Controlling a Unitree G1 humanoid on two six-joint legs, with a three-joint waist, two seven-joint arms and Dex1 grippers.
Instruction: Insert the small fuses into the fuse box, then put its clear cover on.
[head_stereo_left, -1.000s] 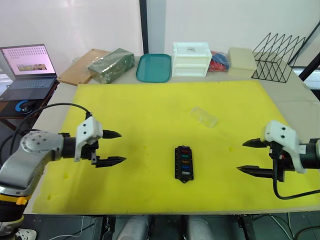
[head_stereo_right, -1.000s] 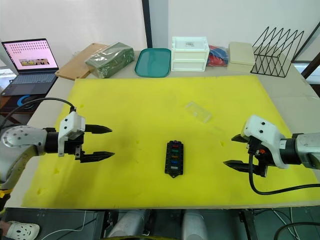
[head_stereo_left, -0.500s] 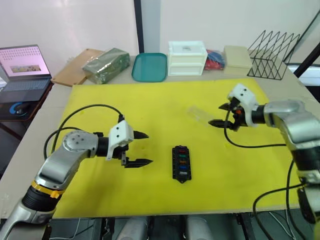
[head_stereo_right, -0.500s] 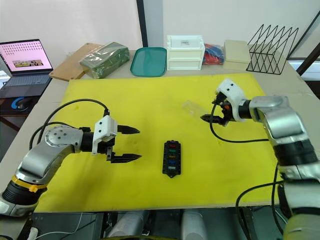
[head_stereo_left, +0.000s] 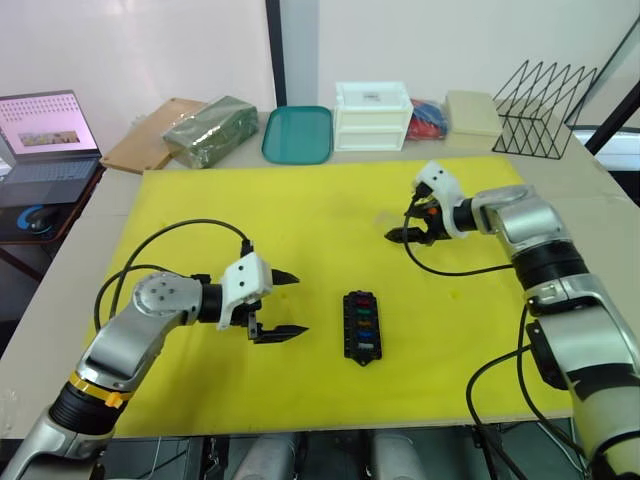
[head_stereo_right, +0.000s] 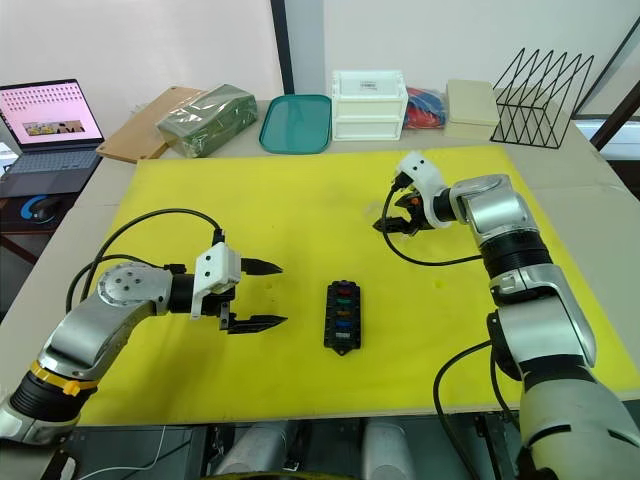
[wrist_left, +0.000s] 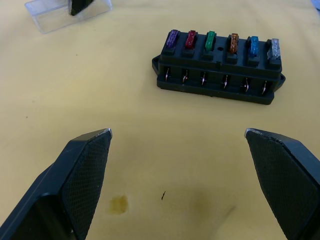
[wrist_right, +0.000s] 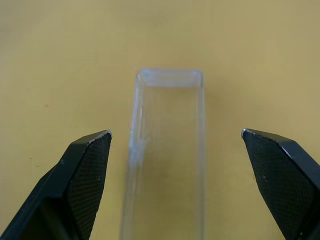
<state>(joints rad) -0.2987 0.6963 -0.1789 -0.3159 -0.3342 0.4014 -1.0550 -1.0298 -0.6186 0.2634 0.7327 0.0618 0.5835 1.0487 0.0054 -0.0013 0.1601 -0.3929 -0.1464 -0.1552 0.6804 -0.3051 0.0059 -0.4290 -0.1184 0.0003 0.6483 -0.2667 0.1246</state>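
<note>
1. Your right pincer (wrist_right: 175, 150) is spread wide, straddling the clear rectangular plastic cover (wrist_right: 167, 160) on the yellow mat (head_stereo_left: 300, 210).
2. Your left pincer (head_stereo_left: 290, 303) is spread, empty, beside the black rectangular fuse box (head_stereo_left: 362, 326) holding six small translucent fuses (wrist_left: 220, 42).

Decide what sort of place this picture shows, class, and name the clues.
Probably a robotics lab or test bench: a table under a yellow mat, an open laptop alongside, and storage bits along the back edge, such as a white drawer unit and a wire rack.
</note>
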